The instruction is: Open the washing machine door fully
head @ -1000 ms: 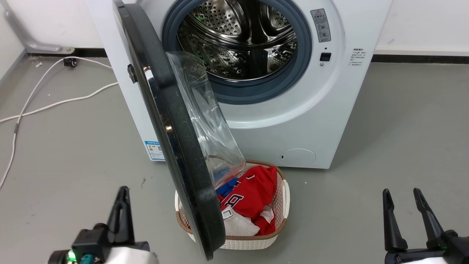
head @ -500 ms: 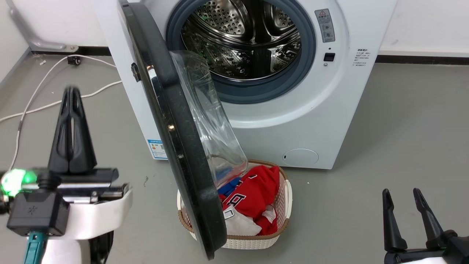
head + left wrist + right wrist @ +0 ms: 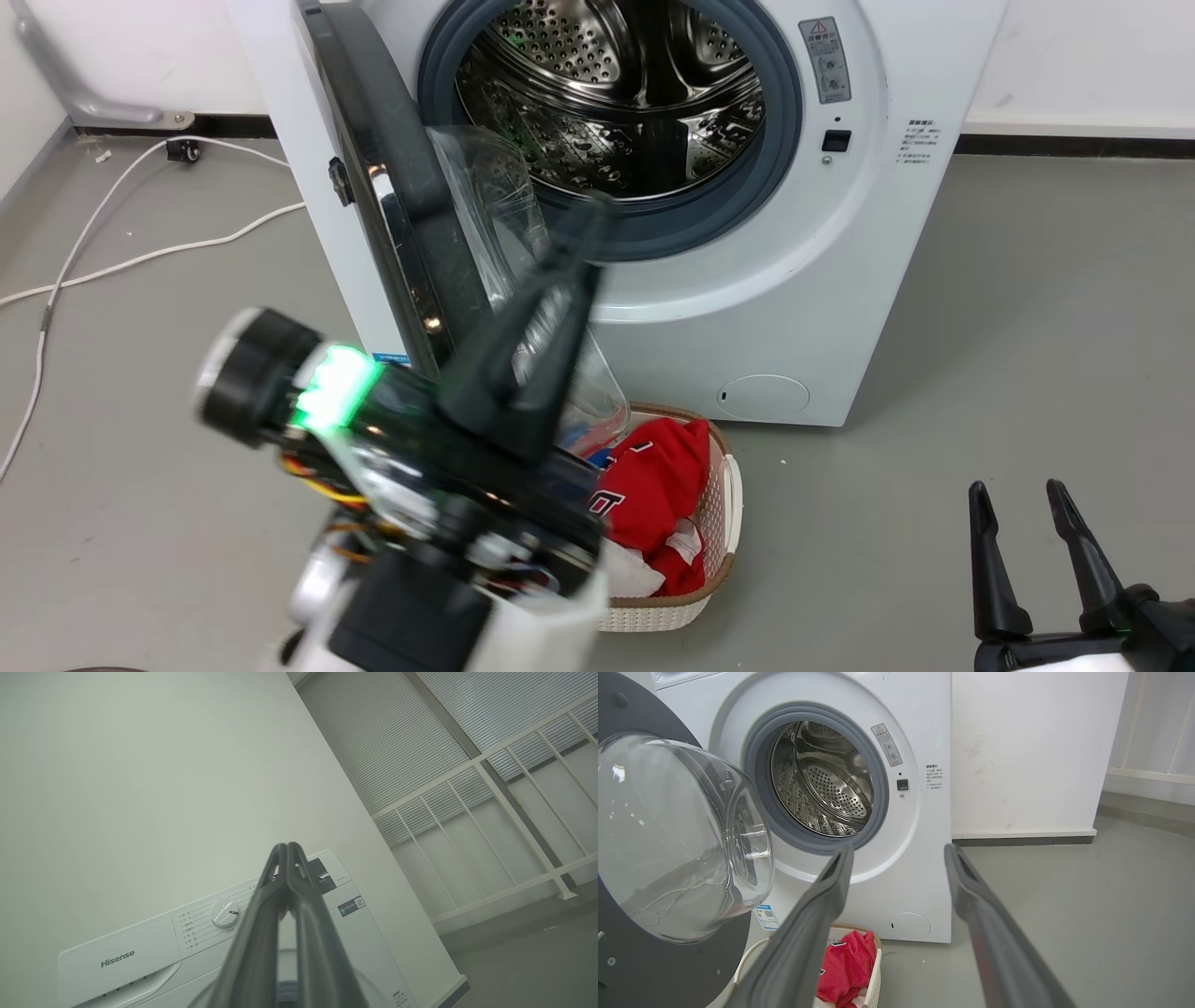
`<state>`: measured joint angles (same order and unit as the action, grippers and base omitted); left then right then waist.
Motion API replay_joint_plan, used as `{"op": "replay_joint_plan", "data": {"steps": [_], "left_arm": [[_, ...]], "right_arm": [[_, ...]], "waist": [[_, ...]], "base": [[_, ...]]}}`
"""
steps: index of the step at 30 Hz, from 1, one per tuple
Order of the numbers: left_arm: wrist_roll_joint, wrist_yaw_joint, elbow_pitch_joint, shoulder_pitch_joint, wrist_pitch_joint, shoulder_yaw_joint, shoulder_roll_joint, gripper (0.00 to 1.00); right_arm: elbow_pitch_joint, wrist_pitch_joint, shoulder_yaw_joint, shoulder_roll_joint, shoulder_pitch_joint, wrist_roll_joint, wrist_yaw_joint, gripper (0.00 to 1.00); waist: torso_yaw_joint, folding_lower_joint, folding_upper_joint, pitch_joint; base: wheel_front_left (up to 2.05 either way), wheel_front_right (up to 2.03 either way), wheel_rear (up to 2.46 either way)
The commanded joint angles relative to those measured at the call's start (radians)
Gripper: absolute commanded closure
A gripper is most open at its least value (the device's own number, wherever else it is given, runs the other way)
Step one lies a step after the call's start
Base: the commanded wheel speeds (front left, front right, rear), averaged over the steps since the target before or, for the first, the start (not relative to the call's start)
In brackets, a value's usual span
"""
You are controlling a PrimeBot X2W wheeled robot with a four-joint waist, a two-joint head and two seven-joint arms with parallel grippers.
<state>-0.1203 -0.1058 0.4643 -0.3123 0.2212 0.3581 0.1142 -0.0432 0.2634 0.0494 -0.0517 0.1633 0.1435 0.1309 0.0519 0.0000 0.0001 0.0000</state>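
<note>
The white washing machine (image 3: 794, 308) stands ahead with its steel drum (image 3: 635, 84) exposed. The washing machine door (image 3: 373, 140), a black disc with a clear glass bowl (image 3: 485, 177), stands partly open, edge-on, hinged on the left. My left gripper (image 3: 590, 219) is raised in front of the bowl, fingers shut on nothing and pointing up-right toward the drum opening; I cannot tell if it touches the door. In the left wrist view the left gripper (image 3: 286, 848) points at the machine's control panel (image 3: 224, 912). My right gripper (image 3: 1016, 490) hovers open at the lower right, well away from the door (image 3: 644, 970).
A white laundry basket (image 3: 733, 495) with red clothing (image 3: 653, 476) sits on the floor under the door's lower edge. White cables (image 3: 140, 252) trail across the grey floor at the left. A white wall runs behind, and a white railing (image 3: 514, 812) is off to the side.
My left arm has swung up and to the right, from the lower left across the door's front, its shut fingers now over the glass bowl. Door angle and right gripper look unchanged.
</note>
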Motion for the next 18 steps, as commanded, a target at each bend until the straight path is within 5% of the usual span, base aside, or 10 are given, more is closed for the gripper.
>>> {"op": "replay_joint_plan", "data": {"steps": [1,10,18], "left_arm": [[-0.001,0.000,0.002,-0.008,-0.006,0.015,-0.003,1.00],[0.030,-0.014,-0.056,0.034,-0.058,0.198,-0.019,1.00],[0.064,-0.014,-0.151,0.120,-0.086,0.244,0.002,1.00]], "right_arm": [[0.000,0.002,-0.001,0.003,-0.012,0.004,0.000,0.00],[0.005,0.002,-0.001,0.003,-0.015,0.006,0.000,0.00],[0.006,0.002,-0.004,0.003,-0.024,0.009,0.000,0.00]], "waist": [[0.000,0.0000,-0.0001,0.000],[0.011,0.0000,-0.0001,0.000],[0.032,0.0000,-0.0001,0.007]], "base": [[0.00,0.00,0.00],[0.00,0.00,0.00],[0.00,0.00,0.00]]}}
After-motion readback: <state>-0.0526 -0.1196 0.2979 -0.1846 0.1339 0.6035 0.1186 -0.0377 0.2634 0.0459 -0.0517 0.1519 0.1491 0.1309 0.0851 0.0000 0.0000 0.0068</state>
